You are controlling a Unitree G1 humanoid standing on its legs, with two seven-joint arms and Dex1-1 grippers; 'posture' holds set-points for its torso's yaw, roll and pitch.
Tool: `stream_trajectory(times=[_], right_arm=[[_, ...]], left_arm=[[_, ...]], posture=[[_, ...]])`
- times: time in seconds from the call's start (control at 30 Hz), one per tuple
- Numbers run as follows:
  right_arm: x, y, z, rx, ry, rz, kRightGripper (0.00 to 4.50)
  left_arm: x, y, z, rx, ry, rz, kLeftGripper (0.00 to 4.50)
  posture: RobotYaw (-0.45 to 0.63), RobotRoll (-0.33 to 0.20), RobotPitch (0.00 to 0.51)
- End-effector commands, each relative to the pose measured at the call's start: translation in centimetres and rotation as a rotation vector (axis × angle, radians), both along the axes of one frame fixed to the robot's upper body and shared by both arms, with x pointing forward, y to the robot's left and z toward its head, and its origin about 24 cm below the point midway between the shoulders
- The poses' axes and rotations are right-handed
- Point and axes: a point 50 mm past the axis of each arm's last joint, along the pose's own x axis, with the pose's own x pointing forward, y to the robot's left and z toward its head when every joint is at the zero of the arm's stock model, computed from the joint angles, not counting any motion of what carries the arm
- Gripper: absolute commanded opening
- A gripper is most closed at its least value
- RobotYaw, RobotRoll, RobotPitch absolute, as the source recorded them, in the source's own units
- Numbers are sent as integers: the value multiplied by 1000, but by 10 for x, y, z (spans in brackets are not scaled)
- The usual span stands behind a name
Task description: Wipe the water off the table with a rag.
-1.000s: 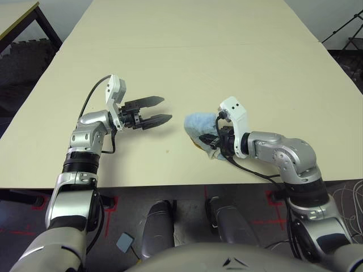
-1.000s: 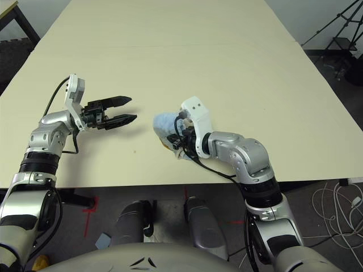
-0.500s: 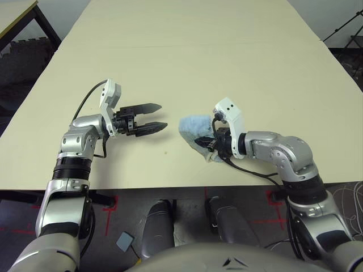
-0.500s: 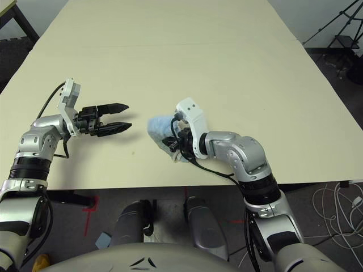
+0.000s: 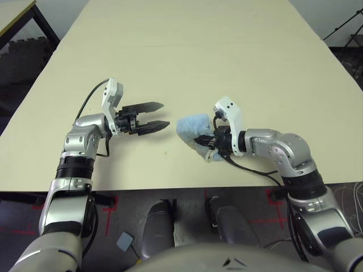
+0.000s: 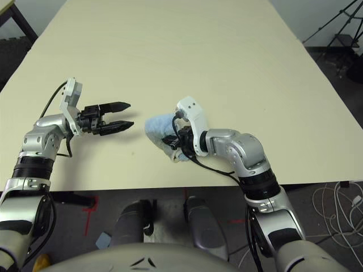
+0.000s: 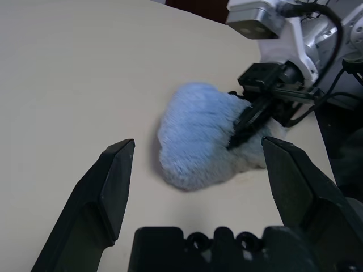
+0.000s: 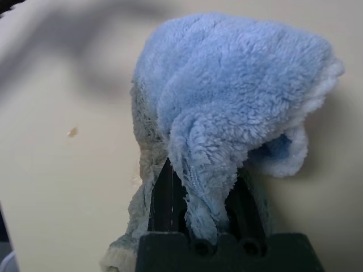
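The black two-fingered right gripper (image 5: 205, 141) is clenched on the light blue terry rag (image 5: 194, 128), which lies bunched on the large pale cream rectangular table (image 5: 187, 68), near a small amber-brown water drop (image 8: 72, 132), while the black two-fingered left gripper (image 5: 160, 116) stands open.

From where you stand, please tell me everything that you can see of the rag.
The rag is a small light blue cloth, fluffy like terry, with a whitish hem. It is bunched and folded over, and one side looks greyish and brownish, perhaps from wetness or dirt. It is on the cream table, near the edge on the robot's side. The right gripper is shut on it, pinching a fold between its fingers. The left gripper does not touch it.
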Motion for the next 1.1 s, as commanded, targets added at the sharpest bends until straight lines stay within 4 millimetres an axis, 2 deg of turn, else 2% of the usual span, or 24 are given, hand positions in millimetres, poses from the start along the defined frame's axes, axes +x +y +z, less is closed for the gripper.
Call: stream_trajectory(times=[0.03,0.2,0.37,0.5,0.57,0.67,0.83,0.93,1.1], right_arm=[[16,-38,-13,-129,22,-211,91],[28,-49,-5,-125,-12,-268,90],[33,-49,8,-40,-15,-274,90],[33,-49,34,113,-33,-224,90],[33,-56,49,175,-43,-205,90],[36,-74,69,197,-73,-227,90],[43,-118,96,149,-164,-349,90],[44,-145,104,108,-196,-429,90],[44,-174,105,39,-211,-510,90]], left_arm=[[1,-1,-2,11,-2,-2,4500],[2,-2,-1,11,-6,-1,4500],[4,-2,-1,11,-9,0,4500],[4,-2,-1,11,-9,4,4500],[5,-2,-2,11,-9,6,4500],[6,-1,-3,12,-9,11,4500],[10,0,-2,9,-20,31,4500],[14,0,-1,7,-29,46,4500],[17,1,-2,6,-36,56,4500]], posture=[[-226,0,157],[-226,0,155],[-227,0,152],[-228,0,154],[-228,0,154],[-232,0,152],[-240,0,148],[-246,0,144],[-253,0,136]])
